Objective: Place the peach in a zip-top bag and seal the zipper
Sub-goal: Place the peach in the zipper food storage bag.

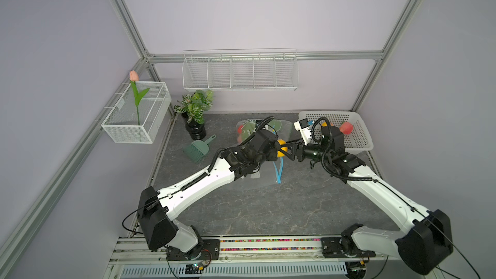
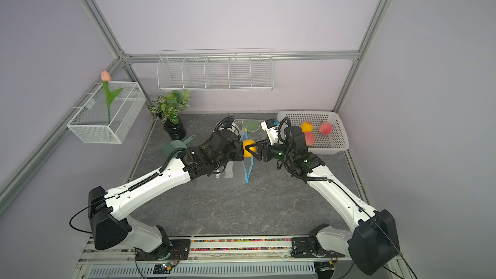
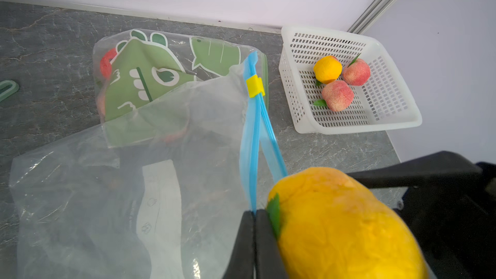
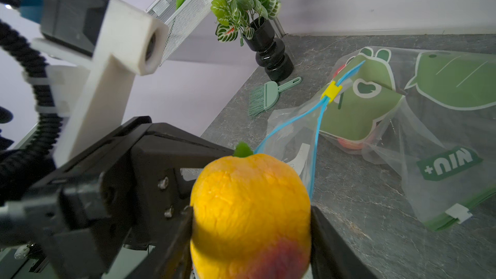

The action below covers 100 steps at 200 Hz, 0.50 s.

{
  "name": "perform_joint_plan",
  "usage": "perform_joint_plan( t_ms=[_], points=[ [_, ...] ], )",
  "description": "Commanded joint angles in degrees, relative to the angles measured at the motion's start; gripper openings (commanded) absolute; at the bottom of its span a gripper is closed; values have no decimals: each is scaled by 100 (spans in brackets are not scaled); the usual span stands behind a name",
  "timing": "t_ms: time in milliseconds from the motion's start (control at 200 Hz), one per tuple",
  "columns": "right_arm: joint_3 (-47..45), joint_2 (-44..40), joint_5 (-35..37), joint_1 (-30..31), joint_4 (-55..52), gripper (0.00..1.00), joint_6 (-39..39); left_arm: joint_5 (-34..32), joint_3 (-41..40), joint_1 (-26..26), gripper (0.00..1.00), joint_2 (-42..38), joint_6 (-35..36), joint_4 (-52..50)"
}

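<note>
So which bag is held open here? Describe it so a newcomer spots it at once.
From the white basket at the back right of the table, look toward the middle, where two bags overlap. The clear bag is the nearer one, pinched at its rim by the left gripper. It alone has a blue zipper with a yellow slider; the printed bag behind shows green cartoons.

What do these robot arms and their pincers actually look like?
The left arm and right arm have smooth white shells with bulky black joints. A ribbed black cable hose runs along each. The left gripper and right gripper are black with flat, tapering fingers. A white camera mount sits at the left wrist.
</note>
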Motion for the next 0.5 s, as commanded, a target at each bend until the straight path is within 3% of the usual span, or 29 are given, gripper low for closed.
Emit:
perform_joint_plan(
  t_ms=[0,495],
  points=[
    [-129,111,233,73,36,60,91,194,122,-18,0,-131,-67,219],
    [170,436,473,238,-714,62,-361,558,-123,-19,0,-427,85,726]
  ],
)
